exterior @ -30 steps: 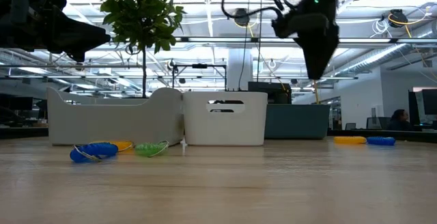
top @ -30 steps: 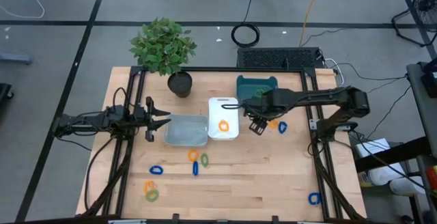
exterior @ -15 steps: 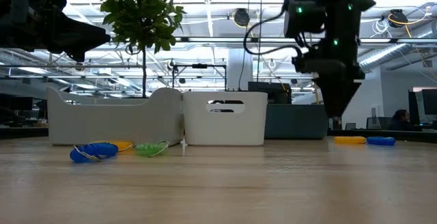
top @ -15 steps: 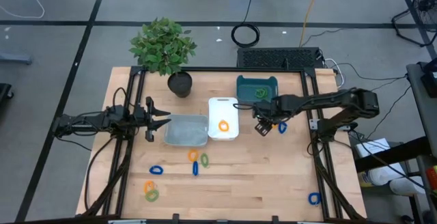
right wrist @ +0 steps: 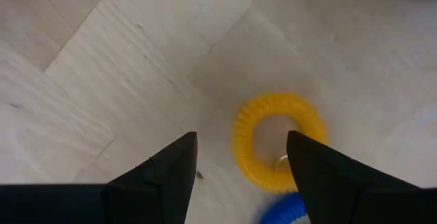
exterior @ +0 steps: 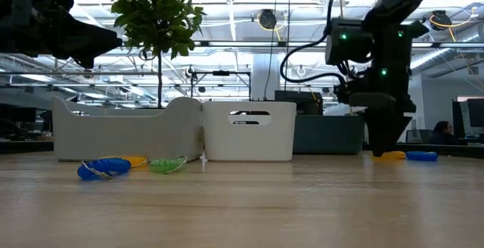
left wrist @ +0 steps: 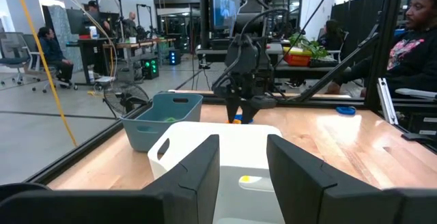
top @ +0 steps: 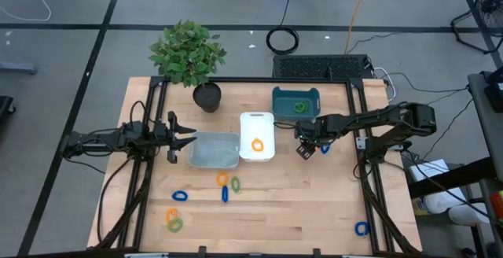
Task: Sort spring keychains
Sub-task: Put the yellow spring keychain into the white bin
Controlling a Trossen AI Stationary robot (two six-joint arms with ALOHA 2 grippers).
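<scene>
My right gripper (top: 305, 147) is open and low over the table, right of the white tray (top: 257, 124). Its fingers point down around one side of an orange keychain (right wrist: 278, 142) that lies flat on the wood, with a blue keychain (right wrist: 283, 210) beside it. In the low view the right gripper (exterior: 386, 148) hangs just above the orange keychain (exterior: 389, 155). The white tray holds an orange keychain (top: 257, 144). The teal tray (top: 296, 93) holds a green one (top: 299, 107). My left gripper (top: 185, 138) waits open beside the grey tray (top: 214, 161).
Loose keychains lie on the near half of the table: blue (top: 180, 196), orange (top: 222, 179), green (top: 234, 184), blue (top: 225, 193), orange (top: 170, 213), green (top: 174, 225), and blue (top: 361, 228) near the right corner. A potted plant (top: 189, 53) stands at the far edge.
My right gripper has moved from beside the white tray toward the table's right edge and down, ending just above the table at the orange keychain. The keychains and trays have stayed in place.
</scene>
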